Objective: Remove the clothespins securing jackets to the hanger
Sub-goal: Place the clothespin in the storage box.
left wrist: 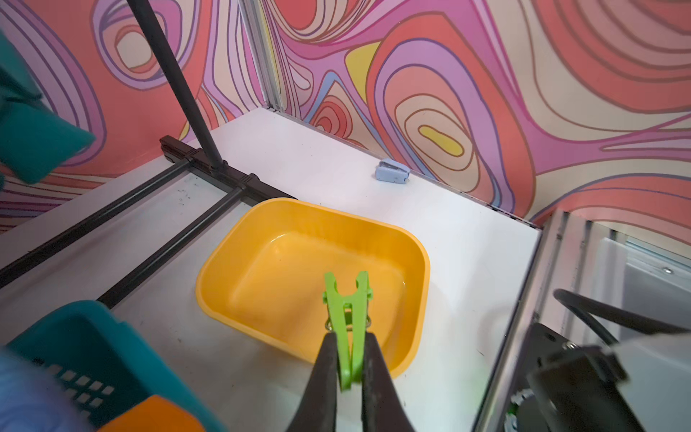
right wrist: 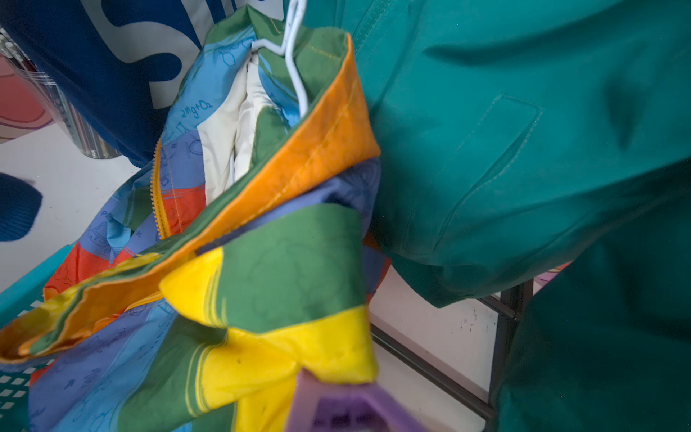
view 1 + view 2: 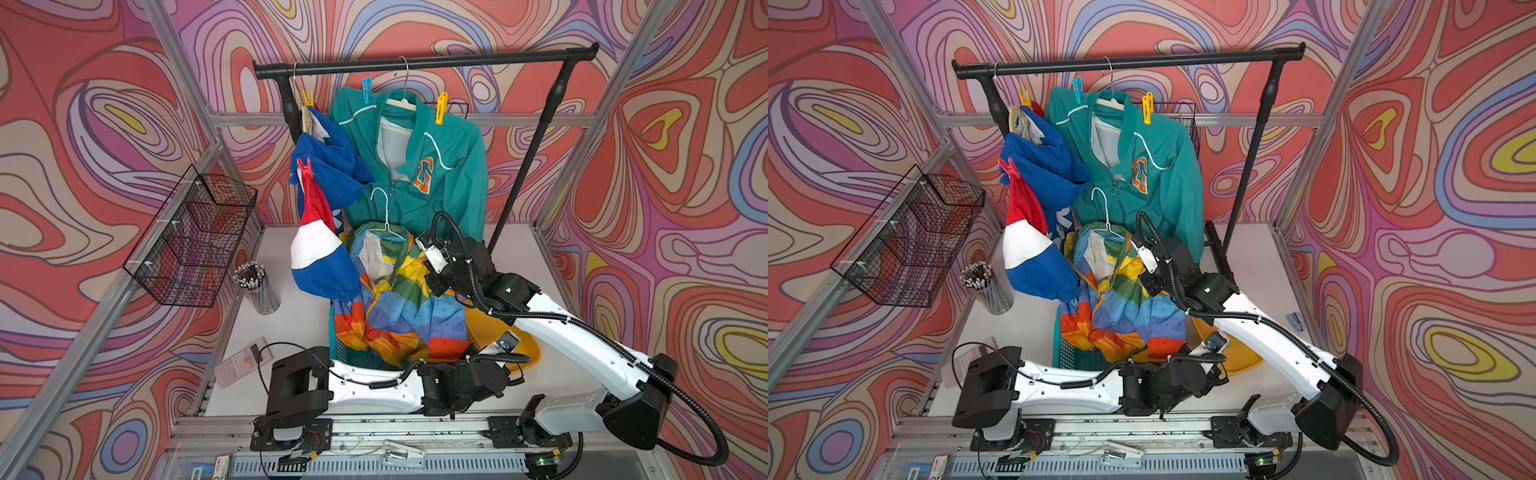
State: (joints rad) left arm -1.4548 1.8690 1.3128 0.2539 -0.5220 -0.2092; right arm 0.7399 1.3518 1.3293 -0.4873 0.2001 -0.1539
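Four clothespins stay clipped up high: yellow (image 3: 308, 99) and red (image 3: 304, 168) on the blue jacket (image 3: 328, 162), blue (image 3: 367, 88) and yellow (image 3: 441, 108) on the teal jacket (image 3: 436, 183). Both jackets hang from the black rail (image 3: 415, 62). The rainbow jacket (image 3: 395, 303) on its white hanger (image 3: 384, 208) slumps into a teal basket (image 3: 336, 345). My left gripper (image 1: 349, 359) is shut on a green clothespin (image 1: 347, 310) above the yellow tub (image 1: 224, 262). My right gripper (image 2: 336, 404) is shut on a yellow patch of the rainbow jacket (image 2: 284, 336).
A black wire basket (image 3: 195, 241) hangs on the left frame. A cup of pencils (image 3: 255, 286) and a calculator (image 3: 245, 361) sit at the table's left. The rack's base bars (image 1: 209, 168) lie behind the tub. A small pale blue object (image 1: 390, 174) rests by the right wall.
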